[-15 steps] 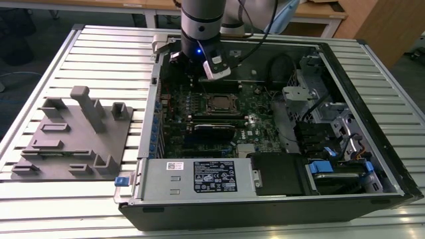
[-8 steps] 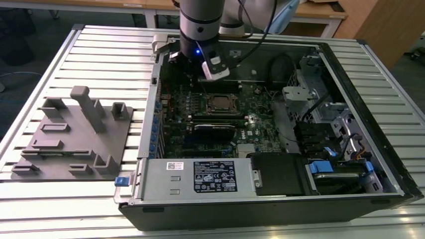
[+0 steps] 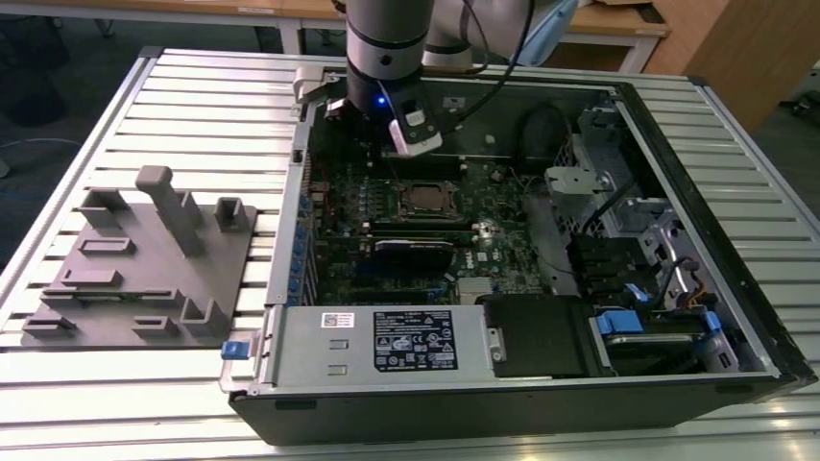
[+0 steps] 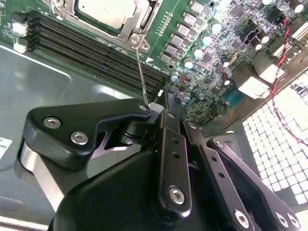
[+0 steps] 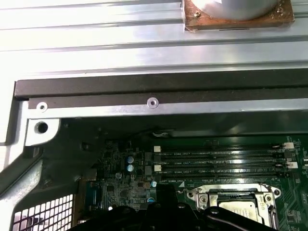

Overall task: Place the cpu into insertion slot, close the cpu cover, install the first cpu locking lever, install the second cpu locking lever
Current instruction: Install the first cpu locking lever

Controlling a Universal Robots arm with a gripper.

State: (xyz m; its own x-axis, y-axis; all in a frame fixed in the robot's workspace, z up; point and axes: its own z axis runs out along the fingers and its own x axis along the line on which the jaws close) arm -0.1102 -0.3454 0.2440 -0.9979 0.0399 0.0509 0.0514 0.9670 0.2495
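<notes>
The cpu (image 4: 108, 10) lies with its dull silver top in the insertion slot (image 3: 423, 199), and the cpu cover (image 4: 139, 21) frames it, seemingly lying flat. One thin cpu locking lever (image 4: 140, 72) rises from the socket's corner. Its free end meets the tip of my gripper (image 4: 163, 109), whose black fingers (image 4: 171, 144) stand together, shut. In the exterior view my gripper (image 3: 413, 144) hangs over the motherboard just behind the socket. The first wrist view has the socket (image 5: 240, 204) beside the gripper's dark tip (image 5: 163, 211).
The open computer case (image 3: 717, 192) lies on a slatted metal table (image 3: 192, 106). Black memory slots (image 4: 96, 48) run beside the socket. A grey fixture plate (image 3: 141, 259) sits at the exterior view's left, and the power supply (image 3: 384, 341) is along the case's front.
</notes>
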